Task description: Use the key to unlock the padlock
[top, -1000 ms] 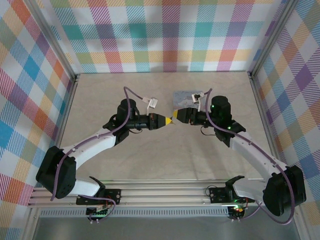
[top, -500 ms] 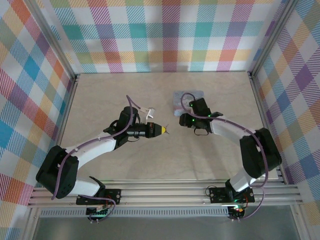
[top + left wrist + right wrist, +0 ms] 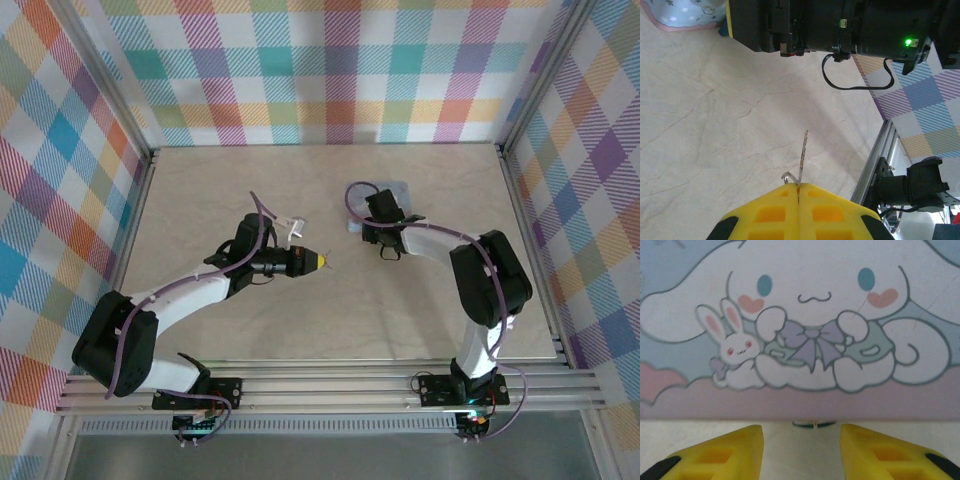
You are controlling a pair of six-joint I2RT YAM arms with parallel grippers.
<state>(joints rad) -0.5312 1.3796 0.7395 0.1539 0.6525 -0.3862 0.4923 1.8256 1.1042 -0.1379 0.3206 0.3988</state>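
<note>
Now | left hand clamped on the key | right hand apart, close up to the cartoon tin on the tabletop

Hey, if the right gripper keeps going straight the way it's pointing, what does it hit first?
The right gripper would likely meet the small dark object, maybe the padlock, at the foot of the cartoon tin, then the tin's wall; depth is unclear.

Yellow-fingered left hand, plaid walls
</note>
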